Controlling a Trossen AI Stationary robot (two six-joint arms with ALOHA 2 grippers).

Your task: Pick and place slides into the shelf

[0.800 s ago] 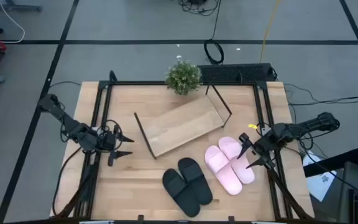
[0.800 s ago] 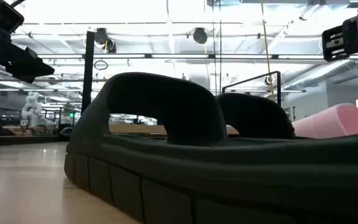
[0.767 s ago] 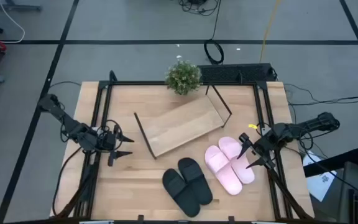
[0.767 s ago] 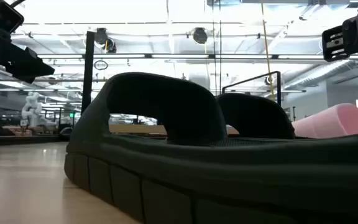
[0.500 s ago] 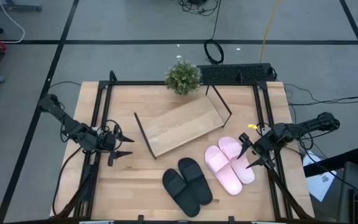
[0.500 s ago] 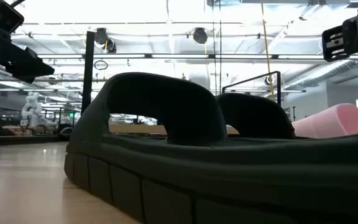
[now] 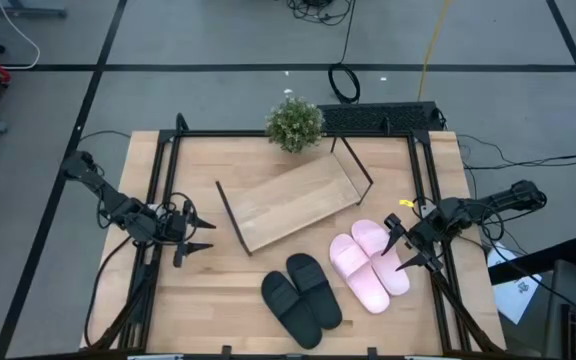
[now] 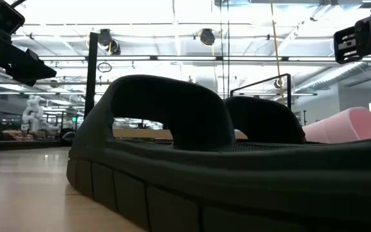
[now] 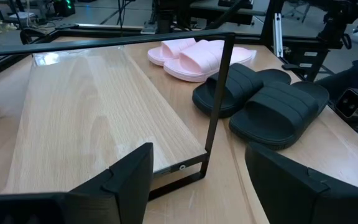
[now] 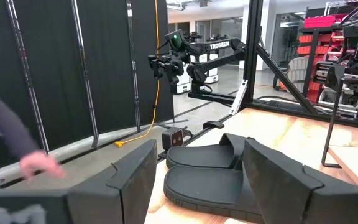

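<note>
Four open-toe slide sandals lie on the tabletop: two matte black ones (image 7: 315, 288) (image 7: 290, 308) and two pale pink ones (image 7: 381, 255) (image 7: 359, 271). There is one slanted light-wood shelf with black rod ends (image 7: 288, 201), one small green potted plant (image 7: 294, 124), and two dark robot arms.

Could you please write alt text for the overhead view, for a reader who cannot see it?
A slanted wooden shelf sits empty mid-table, with black slides and pink slides on the tabletop in front. The left gripper and right gripper wait open at the table's sides; a small plant stands behind.
</note>
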